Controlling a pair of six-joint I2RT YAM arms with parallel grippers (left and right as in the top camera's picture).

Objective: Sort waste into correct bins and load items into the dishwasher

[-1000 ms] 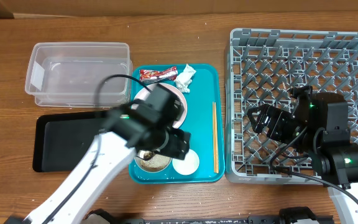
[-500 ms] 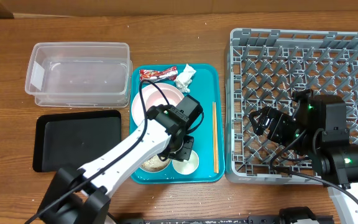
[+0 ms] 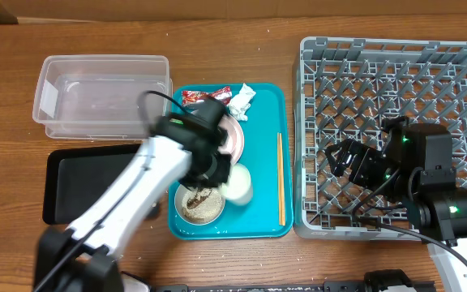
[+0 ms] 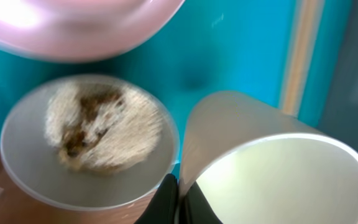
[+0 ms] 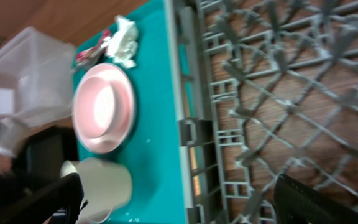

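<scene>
My left gripper is shut on the rim of the small white cup, which hangs tilted over the teal tray. In the left wrist view its fingers pinch the cup wall. Beside it stands the grey-white bowl with brown scraps and rice. The pink plate, napkin, red wrapper and chopsticks lie on the tray. My right gripper hangs open over the grey dish rack.
The clear tub sits at the back left, with the black tray in front of it, partly under my left arm. The rack's near wall stands right beside the teal tray's edge.
My left gripper has shut on the cup's rim and tipped it up from the tray's front towards the pink plate. The left arm went down and rose again. The right arm stayed still.
</scene>
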